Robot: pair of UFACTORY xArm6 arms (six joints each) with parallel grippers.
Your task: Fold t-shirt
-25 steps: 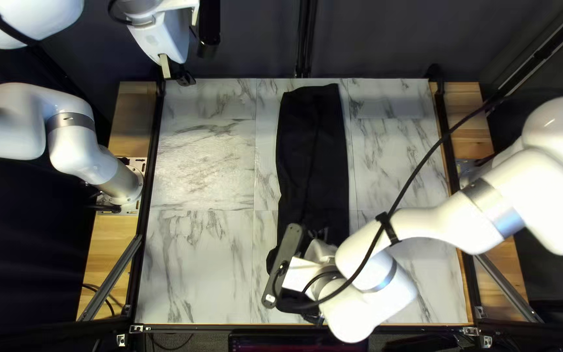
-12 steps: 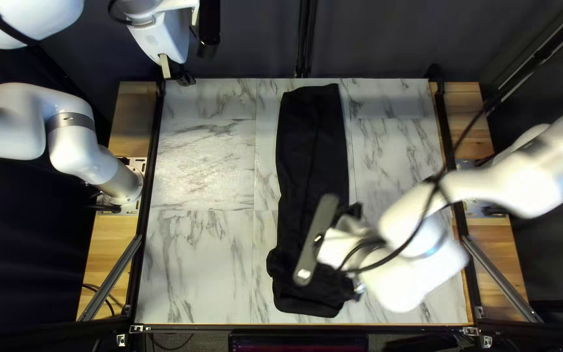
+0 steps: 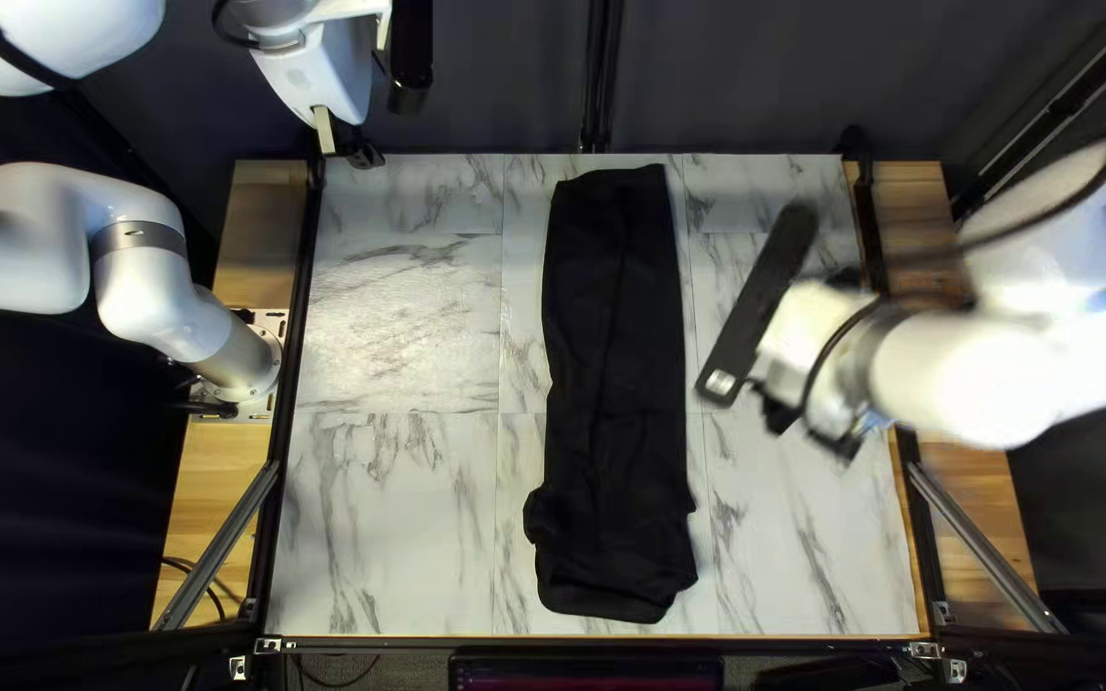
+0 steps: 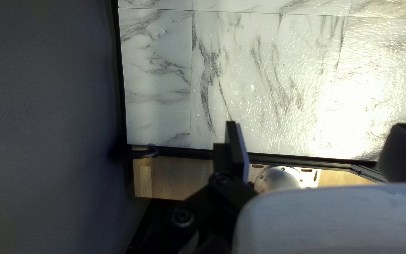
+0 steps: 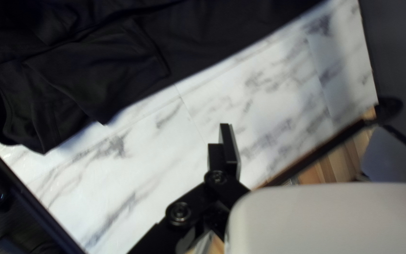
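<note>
my right claw (image 5: 306, 126) is spread and empty, left claw (image 4: 316, 124) spread too. t-shirt (image 3: 615, 358) lies in a long strip down the desk (image 3: 400, 512); side folds look done, so next i'd pinch one end, double it over.

Right gripper (image 3: 809, 431) and right arm (image 3: 963, 371) blurred near worktop's (image 3: 387, 512) right edge, left arm (image 3: 144, 275) cropped past its left edge, screen (image 3: 585, 673) cropped beyond near edge.
</note>
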